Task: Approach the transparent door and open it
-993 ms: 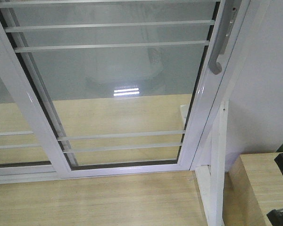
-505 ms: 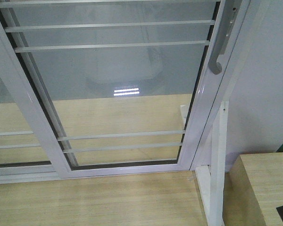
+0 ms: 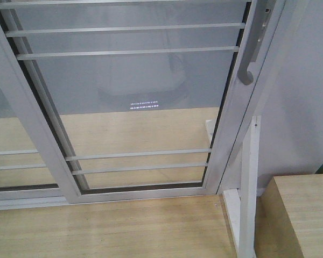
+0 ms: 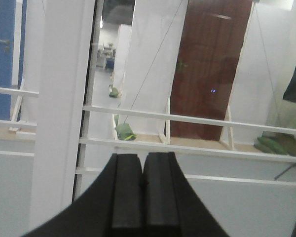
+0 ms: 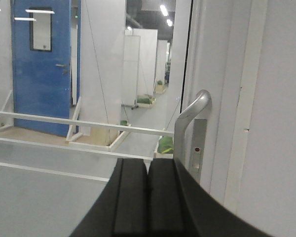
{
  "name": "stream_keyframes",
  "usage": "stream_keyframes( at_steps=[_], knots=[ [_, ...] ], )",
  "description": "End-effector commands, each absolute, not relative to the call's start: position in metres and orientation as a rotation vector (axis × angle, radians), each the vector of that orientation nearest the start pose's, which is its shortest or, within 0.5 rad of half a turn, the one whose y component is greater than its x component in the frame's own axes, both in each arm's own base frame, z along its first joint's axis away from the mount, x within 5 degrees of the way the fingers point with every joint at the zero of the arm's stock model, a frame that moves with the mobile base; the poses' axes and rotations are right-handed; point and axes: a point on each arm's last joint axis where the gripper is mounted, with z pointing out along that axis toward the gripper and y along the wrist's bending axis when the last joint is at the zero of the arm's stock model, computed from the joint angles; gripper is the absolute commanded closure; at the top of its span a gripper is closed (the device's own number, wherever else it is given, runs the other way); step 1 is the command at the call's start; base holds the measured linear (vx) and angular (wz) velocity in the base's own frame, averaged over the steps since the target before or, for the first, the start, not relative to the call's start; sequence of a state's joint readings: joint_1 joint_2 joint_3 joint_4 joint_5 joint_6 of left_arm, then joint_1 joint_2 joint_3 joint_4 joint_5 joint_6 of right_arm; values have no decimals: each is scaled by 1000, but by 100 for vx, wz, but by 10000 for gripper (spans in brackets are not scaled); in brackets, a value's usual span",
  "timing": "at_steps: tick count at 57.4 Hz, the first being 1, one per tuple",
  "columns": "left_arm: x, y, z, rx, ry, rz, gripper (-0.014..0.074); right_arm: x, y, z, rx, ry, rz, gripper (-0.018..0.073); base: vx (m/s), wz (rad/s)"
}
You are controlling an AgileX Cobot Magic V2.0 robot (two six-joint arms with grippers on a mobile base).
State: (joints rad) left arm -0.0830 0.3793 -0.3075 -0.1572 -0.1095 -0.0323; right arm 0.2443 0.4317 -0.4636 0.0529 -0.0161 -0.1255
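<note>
Going for the handle (image 5: pixel 190 111)
My right jaws just left the front view; both they and left jaws pressed together, door (image 3: pixel 140 97) unopened.

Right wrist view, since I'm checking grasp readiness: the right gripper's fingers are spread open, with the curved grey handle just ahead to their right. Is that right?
One thing is wrong: the right wrist view shows the right gripper with its fingers pressed shut together, not spread open. The curved grey handle is indeed just ahead to their right.
</note>
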Motion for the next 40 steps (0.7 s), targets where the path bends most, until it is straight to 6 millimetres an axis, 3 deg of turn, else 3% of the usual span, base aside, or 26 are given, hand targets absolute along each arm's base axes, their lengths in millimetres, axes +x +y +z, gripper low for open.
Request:
stream_keyframes(
  at_steps=[1,10,19,26,40],
  knots=[
    [119,-7,334,-86,1411,-188,593,120,30,373,-232,1393,127,564,0,0],
    [167,-12,356,-21,1478,-131,593,169,42,390,-246,1473,124,564,0,0],
    [199,-15,358,-17,1526,-126,593,199,49,391,-239,1466,124,564,0,0],
    [209,-16,352,-18,1553,-124,593,209,51,384,-227,1491,137,564,0,0],
    [211,-16,352,-15,1552,-121,591,213,52,381,-229,1498,136,560,0,0]
  ],
)
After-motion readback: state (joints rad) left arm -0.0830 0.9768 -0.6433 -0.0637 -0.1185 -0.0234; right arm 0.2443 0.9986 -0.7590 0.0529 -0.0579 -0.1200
